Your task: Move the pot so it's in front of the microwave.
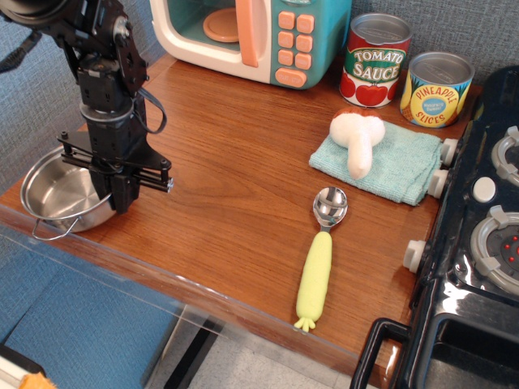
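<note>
Pot (pixel 58 194) at desk (pixel 235 186) front-left corner, rim tilted. Hand (pixel 117 194) pinches right rim, closed on it. Microwave (pixel 251 36) at 1 o'clock. Lift clear, keep level, carry there; avoid swinging.

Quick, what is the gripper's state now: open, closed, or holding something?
Gripper: closed on the right rim of the pot.
</note>
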{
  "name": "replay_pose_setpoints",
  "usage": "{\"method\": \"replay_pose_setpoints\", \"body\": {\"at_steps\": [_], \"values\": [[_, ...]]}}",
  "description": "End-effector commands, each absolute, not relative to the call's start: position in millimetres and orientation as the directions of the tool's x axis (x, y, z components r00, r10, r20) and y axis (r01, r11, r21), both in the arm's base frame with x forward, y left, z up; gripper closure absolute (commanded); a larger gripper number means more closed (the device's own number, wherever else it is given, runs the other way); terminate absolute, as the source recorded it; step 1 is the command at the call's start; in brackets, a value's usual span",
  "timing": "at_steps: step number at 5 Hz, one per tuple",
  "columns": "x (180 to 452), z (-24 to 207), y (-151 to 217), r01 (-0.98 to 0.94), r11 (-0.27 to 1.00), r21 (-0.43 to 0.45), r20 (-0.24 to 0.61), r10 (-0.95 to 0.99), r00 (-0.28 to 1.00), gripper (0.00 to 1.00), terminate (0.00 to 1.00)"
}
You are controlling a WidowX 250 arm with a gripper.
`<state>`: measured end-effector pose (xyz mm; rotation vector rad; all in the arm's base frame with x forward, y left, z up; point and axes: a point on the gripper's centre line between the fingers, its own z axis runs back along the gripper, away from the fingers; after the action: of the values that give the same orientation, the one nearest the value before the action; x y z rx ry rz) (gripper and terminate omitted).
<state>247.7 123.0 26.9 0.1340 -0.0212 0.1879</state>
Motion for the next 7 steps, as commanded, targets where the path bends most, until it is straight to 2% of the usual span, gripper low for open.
{"method": "replay_pose_setpoints", "body": {"at_steps": [1,2,3,4,5,6,7], "values": [[322,88,126,-0.241,0.966,0.092,0.203,0.219,0.954,1.00,0.00],[368,76,137,-0.284,0.957,0.068,0.195,0.266,0.944,1.00,0.00],[401,57,148,-0.313,0.948,0.063,0.171,0.299,0.939,1.00,0.00],[418,47,155,-0.336,0.940,0.056,0.162,0.323,0.932,1.00,0.00],[421,46,151,-0.325,0.945,0.045,0.155,0.314,0.936,1.00,0.00],[418,63,142,-0.317,0.948,0.038,0.199,0.304,0.932,0.00,0.00],[425,85,140,-0.327,0.945,0.027,0.260,0.309,0.915,0.00,0.00]]}}
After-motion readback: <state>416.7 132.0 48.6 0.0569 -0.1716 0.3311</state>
